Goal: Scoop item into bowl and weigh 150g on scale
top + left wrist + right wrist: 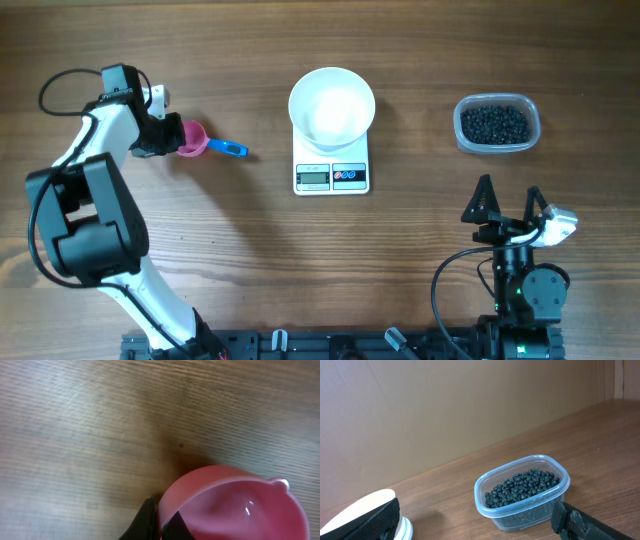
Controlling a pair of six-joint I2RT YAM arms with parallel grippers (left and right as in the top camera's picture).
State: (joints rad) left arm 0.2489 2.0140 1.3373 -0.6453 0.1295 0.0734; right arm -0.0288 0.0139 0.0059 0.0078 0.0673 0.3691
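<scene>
At table's left side, left gripper (168, 140) is clamped on the rim of a pink scoop (193, 140), whose blue handle points toward the scale (332, 176). White bowl (332, 108) sits on the scale, centre; black beans (493, 122) lie in a clear tub (463, 136), well right. Right gripper (509, 203) hangs near the tub, jaws wide apart.

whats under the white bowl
The scale sits under the bowl. Only its front strip shows, with the display and two buttons. The bowl covers the weighing platform, so that part cannot be seen.
</scene>
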